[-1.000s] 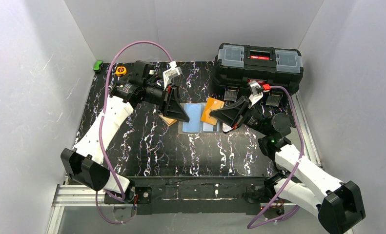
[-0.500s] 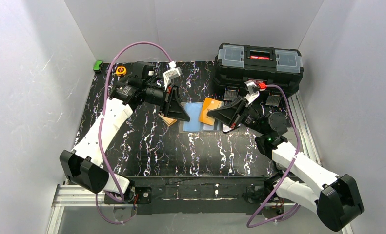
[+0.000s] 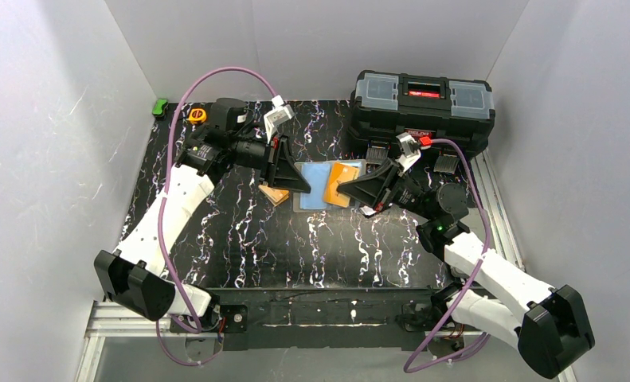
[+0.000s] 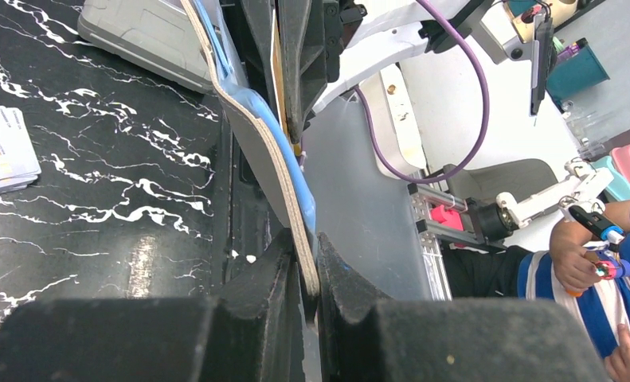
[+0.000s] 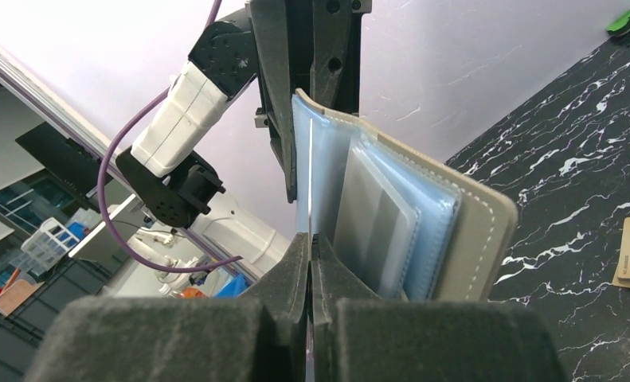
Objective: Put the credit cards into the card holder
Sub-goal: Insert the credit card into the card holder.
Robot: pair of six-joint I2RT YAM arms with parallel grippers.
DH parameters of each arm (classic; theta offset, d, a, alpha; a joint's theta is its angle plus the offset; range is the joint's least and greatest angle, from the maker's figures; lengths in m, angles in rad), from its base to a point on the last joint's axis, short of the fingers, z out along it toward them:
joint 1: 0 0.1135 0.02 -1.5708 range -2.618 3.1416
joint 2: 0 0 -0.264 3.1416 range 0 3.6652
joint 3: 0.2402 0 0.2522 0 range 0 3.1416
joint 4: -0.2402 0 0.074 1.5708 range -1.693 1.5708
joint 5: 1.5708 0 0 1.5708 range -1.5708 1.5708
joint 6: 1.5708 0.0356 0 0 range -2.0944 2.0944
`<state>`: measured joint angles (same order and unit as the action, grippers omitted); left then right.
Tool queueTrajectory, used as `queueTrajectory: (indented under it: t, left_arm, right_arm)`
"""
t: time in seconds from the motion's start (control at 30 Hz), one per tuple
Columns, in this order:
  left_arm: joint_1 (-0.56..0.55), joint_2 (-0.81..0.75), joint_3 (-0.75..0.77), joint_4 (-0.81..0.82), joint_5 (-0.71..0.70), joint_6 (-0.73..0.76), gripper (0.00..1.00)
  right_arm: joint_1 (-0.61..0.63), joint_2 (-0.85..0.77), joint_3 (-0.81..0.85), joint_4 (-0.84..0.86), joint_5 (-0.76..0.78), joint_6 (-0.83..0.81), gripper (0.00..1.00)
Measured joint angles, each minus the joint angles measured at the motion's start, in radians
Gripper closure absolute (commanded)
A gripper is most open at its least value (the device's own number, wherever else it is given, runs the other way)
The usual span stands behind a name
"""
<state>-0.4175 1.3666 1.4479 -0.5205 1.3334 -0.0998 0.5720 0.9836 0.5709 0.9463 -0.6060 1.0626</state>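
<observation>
- Two robot arms are reaching in from the near edge of a black, white-veined desk (image 3: 240,239), and their fingers are meeting just beyond its middle.
- One card holder (image 3: 311,189), taupe outside with pale blue clear pockets inside, is hanging open between the two arms and appears to be lifted off the desk.
- The left fingers (image 4: 289,278) are pinching narrowly on one edge of the card holder, which is curving away from them.
- The right fingers (image 5: 299,274) are pressing together on one orange card (image 3: 345,180), gripping it by its edge.
- This card is lying against the card holder's right half, beside the pockets; whether it is sitting inside a pocket cannot be told.
- One small stack of cards (image 3: 274,194) is resting on the desk, just beside the left fingers on the near side. The number in it cannot be counted.
- One black toolbox (image 3: 423,107) is sitting along the far right edge, close behind the right fingers.
- Two small things, one green (image 3: 161,106) and one orange-yellow (image 3: 197,115), are lying at the far left corner.
- Pale walls are closing in the left, far and right edges, while a broad stretch of desk is lying between the fingers and the arm bases.
</observation>
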Motion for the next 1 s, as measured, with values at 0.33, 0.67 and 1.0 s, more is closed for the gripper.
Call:
queueTrajectory:
  t: [0.33, 0.67, 1.0]
  left_arm:
    - [0.003, 0.000, 0.000, 0.053, -0.008, -0.047, 1.00]
    - [0.003, 0.000, 0.000, 0.064, -0.010, -0.054, 1.00]
    - [0.010, -0.001, -0.003, 0.070, -0.010, -0.053, 1.00]
  right_arm:
    - [0.000, -0.003, 0.000, -0.039, -0.007, -0.024, 0.99]
    - [0.000, 0.009, 0.003, -0.085, -0.041, -0.047, 0.99]
    - [0.000, 0.051, 0.030, -0.080, -0.083, -0.049, 0.99]
